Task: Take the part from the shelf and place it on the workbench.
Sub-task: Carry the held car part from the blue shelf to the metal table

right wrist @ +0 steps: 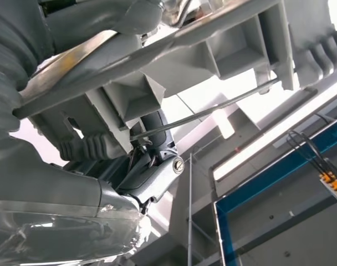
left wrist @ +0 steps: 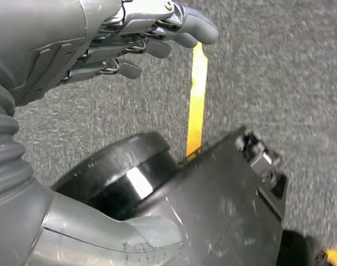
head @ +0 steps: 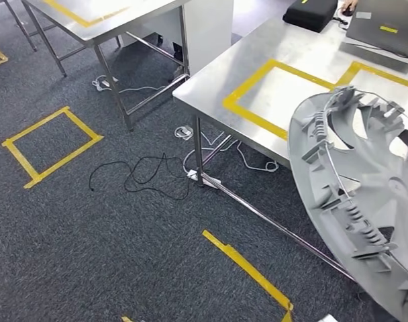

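Right robot hand (right wrist: 152,166) grips the grey part (head: 364,194) by its ribbed rim, fingers curled around it. Part is tilted, held at the near edge of the steel bench (head: 252,60), overlapping its yellow tape outline (head: 252,111). Left robot hand (left wrist: 133,41) hangs over carpet, fingers spread, holding nothing.

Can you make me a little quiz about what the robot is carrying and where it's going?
1. True or false: the grey wheel cover already lies flat on the steel workbench.
2. Which hand holds the wheel cover? A) left hand B) right hand
3. Fill in: the squares marked on the workbench are made of ______ tape.

Key:
1. False; it is held tilted in the air at the bench's near edge.
2. B; the left hand hangs over the carpet, holding nothing.
3. Yellow.
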